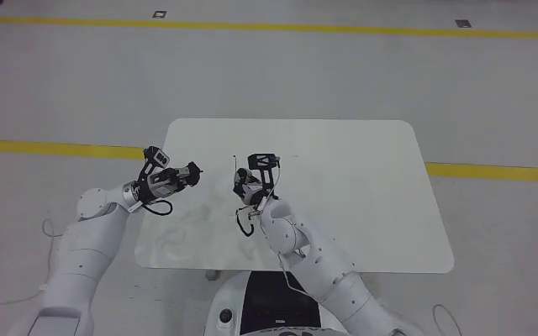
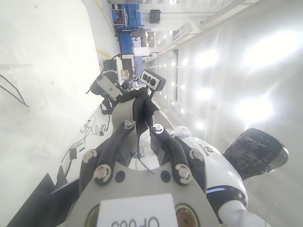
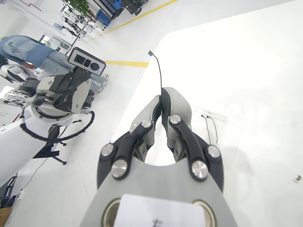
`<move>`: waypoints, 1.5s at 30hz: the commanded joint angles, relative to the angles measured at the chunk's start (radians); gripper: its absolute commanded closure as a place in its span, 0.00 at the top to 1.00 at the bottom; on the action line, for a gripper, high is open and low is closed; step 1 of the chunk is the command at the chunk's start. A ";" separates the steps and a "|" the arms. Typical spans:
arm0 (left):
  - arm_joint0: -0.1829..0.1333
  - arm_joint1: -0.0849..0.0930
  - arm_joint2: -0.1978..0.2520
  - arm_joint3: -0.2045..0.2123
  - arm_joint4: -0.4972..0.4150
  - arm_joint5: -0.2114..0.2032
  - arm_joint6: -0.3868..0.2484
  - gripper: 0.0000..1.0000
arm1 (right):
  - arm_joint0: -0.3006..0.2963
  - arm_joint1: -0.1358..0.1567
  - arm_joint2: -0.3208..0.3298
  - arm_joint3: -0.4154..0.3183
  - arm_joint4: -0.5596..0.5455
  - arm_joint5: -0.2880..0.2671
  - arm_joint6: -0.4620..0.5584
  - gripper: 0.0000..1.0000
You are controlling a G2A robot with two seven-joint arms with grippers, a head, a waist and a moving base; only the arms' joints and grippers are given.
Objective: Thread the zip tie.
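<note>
The right tool (image 3: 161, 95) is pressed together on a black zip tie (image 3: 159, 72), whose square head sticks out past the fingertips, above the white table (image 3: 236, 60). In the top view this tie stands just left of centre. Left of it, apart, the left tool (image 1: 193, 172) is also closed, pinching a thin black strip (image 2: 144, 164). A clear tray (image 3: 220, 119) with spare ties (image 3: 208, 126) lies on the table.

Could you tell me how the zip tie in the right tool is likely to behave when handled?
The zip tie is likely springy rather than floppy: it stands out past the right tool with only a slight curve. It is probably very light, being so thin.
</note>
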 commanded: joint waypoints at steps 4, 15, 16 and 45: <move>0.000 0.000 0.000 0.000 0.000 0.000 0.000 0.00 | -0.057 -0.006 -0.038 -0.017 -0.024 0.017 -0.174 0.00; 0.000 0.000 0.000 0.000 0.000 0.000 0.000 0.00 | -0.066 -0.048 -0.143 0.039 0.035 0.064 -0.513 0.00; 0.000 0.000 0.000 0.000 0.000 0.000 0.000 0.00 | -0.059 -0.050 -0.153 0.050 0.048 0.068 -0.525 0.00; 0.000 0.000 0.000 0.000 0.000 0.000 0.000 0.00 | 0.050 -0.072 -0.328 0.126 0.129 0.157 -0.772 0.00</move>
